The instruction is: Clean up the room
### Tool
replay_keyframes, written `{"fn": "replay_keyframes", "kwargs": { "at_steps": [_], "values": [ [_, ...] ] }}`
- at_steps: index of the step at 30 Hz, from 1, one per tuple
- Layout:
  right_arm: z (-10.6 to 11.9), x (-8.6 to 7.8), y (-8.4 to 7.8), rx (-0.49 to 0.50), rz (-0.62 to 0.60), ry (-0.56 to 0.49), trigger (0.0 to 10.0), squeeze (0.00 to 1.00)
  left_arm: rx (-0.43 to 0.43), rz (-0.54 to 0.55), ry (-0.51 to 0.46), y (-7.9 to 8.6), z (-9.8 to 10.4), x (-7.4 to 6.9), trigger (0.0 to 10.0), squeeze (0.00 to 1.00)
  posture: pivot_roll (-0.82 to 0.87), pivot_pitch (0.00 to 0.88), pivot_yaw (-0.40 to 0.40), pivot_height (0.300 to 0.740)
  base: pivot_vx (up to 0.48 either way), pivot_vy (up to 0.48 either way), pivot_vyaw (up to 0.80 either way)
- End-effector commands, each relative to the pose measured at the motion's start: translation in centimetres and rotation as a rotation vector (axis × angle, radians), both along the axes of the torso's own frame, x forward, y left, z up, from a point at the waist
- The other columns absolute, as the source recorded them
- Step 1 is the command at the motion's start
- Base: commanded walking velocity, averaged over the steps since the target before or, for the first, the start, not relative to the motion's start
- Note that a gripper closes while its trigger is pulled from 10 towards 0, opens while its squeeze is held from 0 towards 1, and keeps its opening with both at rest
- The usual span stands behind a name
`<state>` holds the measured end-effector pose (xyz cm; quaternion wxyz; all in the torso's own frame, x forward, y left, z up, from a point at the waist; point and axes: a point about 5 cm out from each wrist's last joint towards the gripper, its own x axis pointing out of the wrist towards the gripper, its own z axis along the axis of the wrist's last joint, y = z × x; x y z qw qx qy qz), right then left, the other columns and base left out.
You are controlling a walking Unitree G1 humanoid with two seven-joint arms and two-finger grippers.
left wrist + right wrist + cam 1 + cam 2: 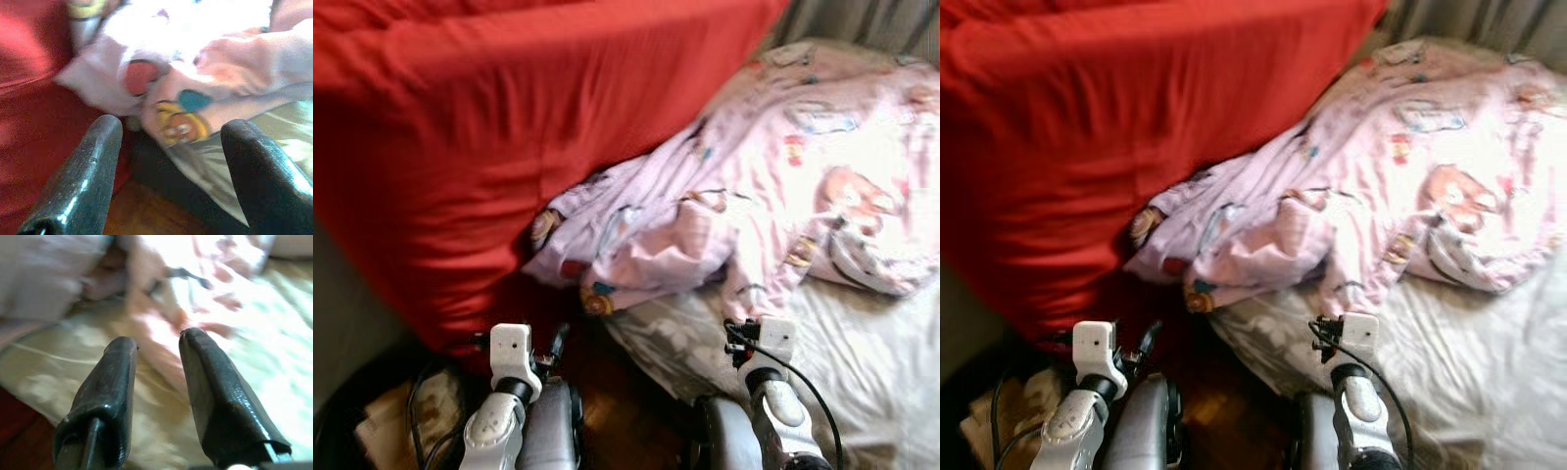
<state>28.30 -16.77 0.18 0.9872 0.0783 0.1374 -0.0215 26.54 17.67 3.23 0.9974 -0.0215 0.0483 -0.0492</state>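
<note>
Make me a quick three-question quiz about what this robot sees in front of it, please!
1. What colour is the big cloth on the robot's left?
2. True or false: the crumpled patterned blanket lies on the pale sheet.
3. Whose fingers stand wider apart: A) left gripper B) right gripper?

Key: 1. Red. 2. True. 3. A.

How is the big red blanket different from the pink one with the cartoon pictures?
The red blanket is one plain colour; the pink blanket is pale with little cartoon pictures. The red blanket hangs fairly smooth down toward the floor, on the robot's left; the pink blanket lies crumpled in a heap on the cream sheet, further right. Both are soft cloth, and they touch where the pink edge meets the red.
</note>
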Motion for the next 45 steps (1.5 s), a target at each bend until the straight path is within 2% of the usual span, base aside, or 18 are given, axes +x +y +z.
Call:
{"fn": "replay_keyframes", "kwargs": {
  "at_steps": [1,24,37,45],
  "values": [
    [-0.4,-0.5,-0.3,0.000,-0.019,0.014,10.0,0.00,-0.010,-0.001,0.010,-0.1,-0.2,-0.2,10.0,0.00,0.08,0.208,0.001,0.596,0.000,0.000,0.00],
    [-0.1,0.1,1.0,0.013,0.074,0.010,10.0,0.00,-0.012,-0.007,0.003,-0.2,0.0,0.0,10.0,0.00,0.08,0.207,0.002,0.596,0.323,0.000,0.00],
    [0.5,1.2,0.0,0.005,0.013,0.042,10.0,0.00,-0.007,-0.019,0.002,-0.2,0.0,-0.2,10.0,0.00,0.08,0.227,0.012,0.596,0.463,0.000,0.00],
    [0.6,1.7,-1.3,0.007,-0.055,0.096,10.0,0.00,0.000,-0.024,0.000,-0.1,0.2,-0.4,10.0,0.00,0.10,0.244,0.024,0.596,0.073,0.000,0.00]
  ]
}}
